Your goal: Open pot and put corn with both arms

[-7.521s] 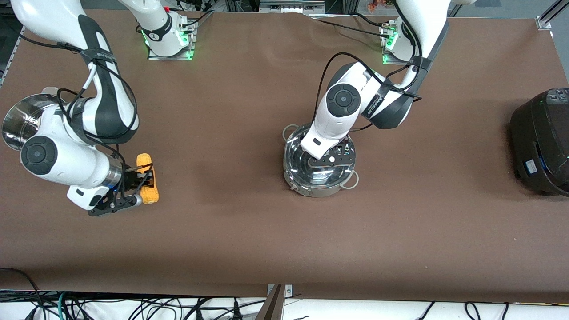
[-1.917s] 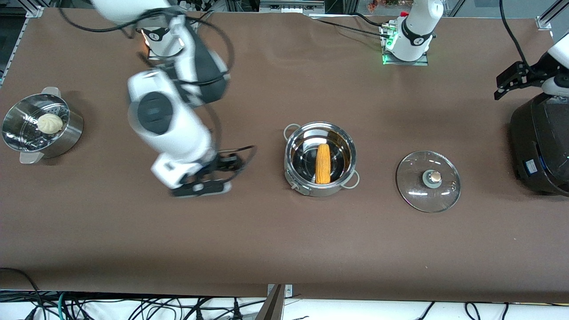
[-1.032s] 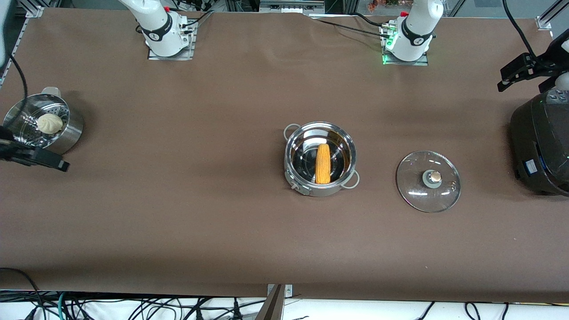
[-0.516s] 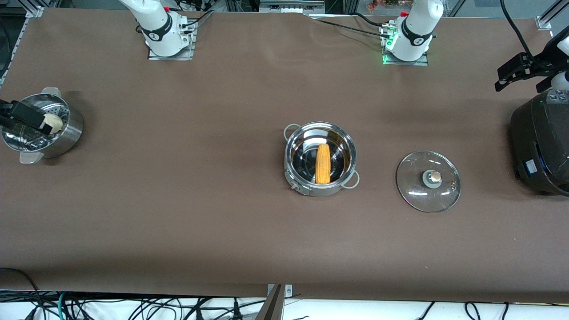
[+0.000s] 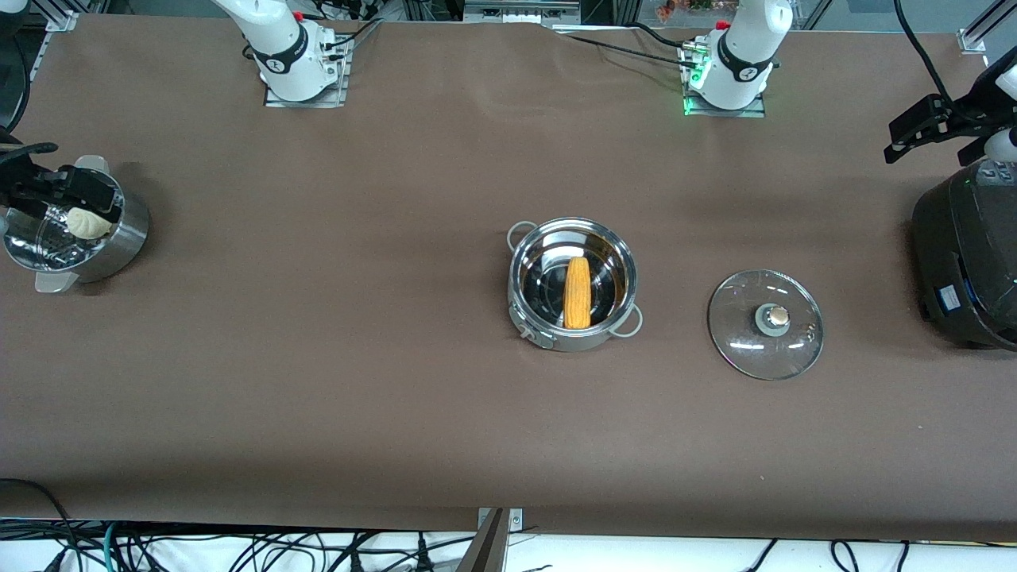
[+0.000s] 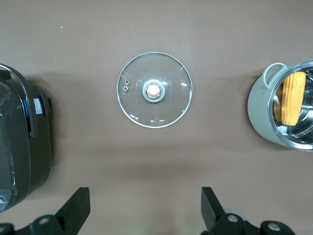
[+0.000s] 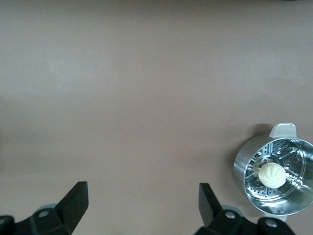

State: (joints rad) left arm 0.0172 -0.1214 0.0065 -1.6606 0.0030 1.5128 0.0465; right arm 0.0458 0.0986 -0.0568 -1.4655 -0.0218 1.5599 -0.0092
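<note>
The steel pot stands open in the middle of the table. The yellow-orange corn lies inside it. The glass lid lies flat on the table beside the pot, toward the left arm's end. My left gripper is open and empty, up in the air by the rice cooker. Its wrist view shows the lid, the pot and the corn below the gripper. My right gripper is open and empty over the steamer basket; it also shows in its wrist view.
A perforated steel steamer basket with a white bun stands at the right arm's end; it also shows in the right wrist view. A big black rice cooker stands at the left arm's end.
The corn went from my right gripper into the pot, and the lid came off onto the table. My right arm has swung away to over the steamer basket. The left gripper has moved up and over to the rice cooker.
</note>
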